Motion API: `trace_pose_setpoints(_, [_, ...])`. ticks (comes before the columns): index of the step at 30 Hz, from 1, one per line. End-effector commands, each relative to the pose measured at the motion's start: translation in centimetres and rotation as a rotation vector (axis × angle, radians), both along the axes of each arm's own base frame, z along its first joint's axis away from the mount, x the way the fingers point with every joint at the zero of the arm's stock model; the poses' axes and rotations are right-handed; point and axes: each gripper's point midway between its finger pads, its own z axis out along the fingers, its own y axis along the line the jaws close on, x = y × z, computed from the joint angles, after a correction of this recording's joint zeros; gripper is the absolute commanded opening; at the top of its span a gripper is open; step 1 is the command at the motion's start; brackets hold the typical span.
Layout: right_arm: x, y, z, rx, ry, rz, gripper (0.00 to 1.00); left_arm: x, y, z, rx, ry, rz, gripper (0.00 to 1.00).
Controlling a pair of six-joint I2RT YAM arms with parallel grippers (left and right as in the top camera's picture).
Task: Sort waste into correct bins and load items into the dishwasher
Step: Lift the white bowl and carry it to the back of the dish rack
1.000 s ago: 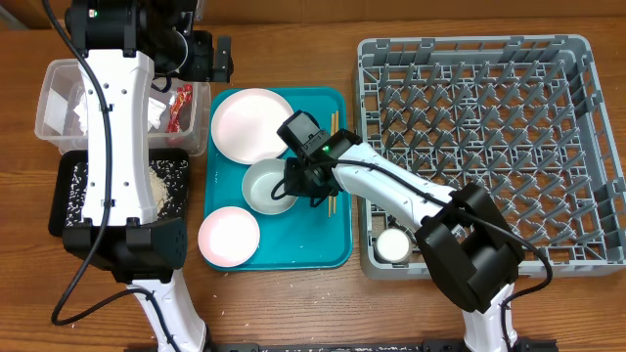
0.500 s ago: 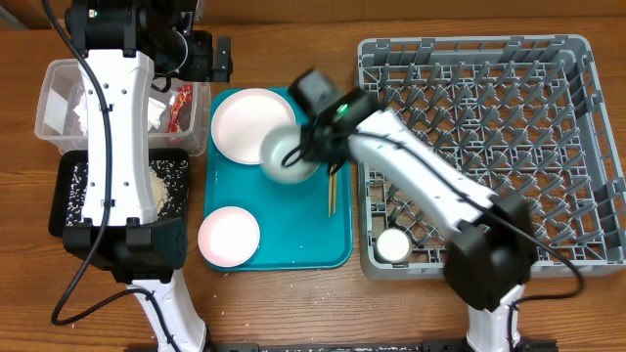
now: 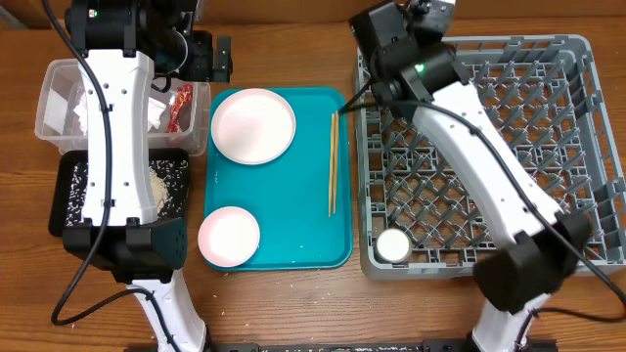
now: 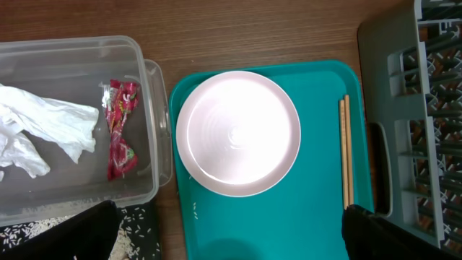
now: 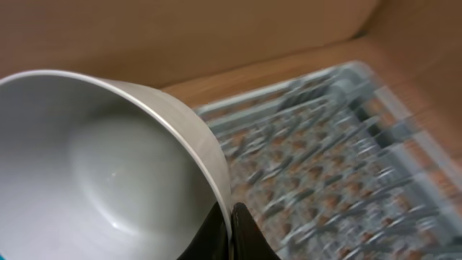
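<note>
Overhead: R arm (image 3: 460,127) over rack (image 3: 548,147) top-left corner in view; bowl hidden here. Cup (image 3: 394,245) in rack bottom-left corner. Teal tray (image 3: 293,210) holds white plate (image 3: 253,125), pink plate (image 3: 229,236), chopsticks (image 3: 333,163). Rice (image 3: 161,186) in black tray (image 3: 57,196).

L wrist: L gripper (image 4: 227,225) fingers wide apart, empty, above white plate. Tissue (image 4: 50,126) + wrapper (image 4: 121,128) in tub (image 4: 151,108).

R wrist: R gripper (image 5: 229,231) pinched on bowl (image 5: 108,166) rim, rack blurred behind.
</note>
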Motion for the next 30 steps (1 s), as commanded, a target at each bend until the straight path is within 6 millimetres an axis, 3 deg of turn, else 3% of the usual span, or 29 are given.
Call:
trace_pose_setpoints(1, [1.0,-2.1,0.3,-0.336,0.024,-0.065,0.04,0.1,-0.1,0.8,0.002,-0.026,0.004,1.00])
trace_pose_setpoints(5, [2.1,-2.2,0.7,-0.613,0.118,-0.063,0.04,0.1,-0.1,0.8,0.002,-0.026,0.004,1.00])
trace_pose_setpoints(7, [2.6,-1.9,0.1,-0.669,0.163,-0.042,0.04,0.1,-0.1,0.8,0.002,-0.026,0.004,1.00])
trace_pose_setpoints(17, [3.4,-0.1,-4.9,-0.651,0.283,0.094,0.04,0.1,-0.1,0.8,0.002,-0.026,0.004,1.00])
trace_pose_setpoints(23, [2.9,1.3,-6.1,-0.661,0.306,0.139,0.04,0.1,-0.1,0.8,0.002,-0.026,0.004,1.00])
trace_pose_setpoints(30, [2.8,1.0,-6.8,-0.674,0.289,0.117,0.04,0.1,-0.1,0.8,0.002,-0.026,0.004,1.00])
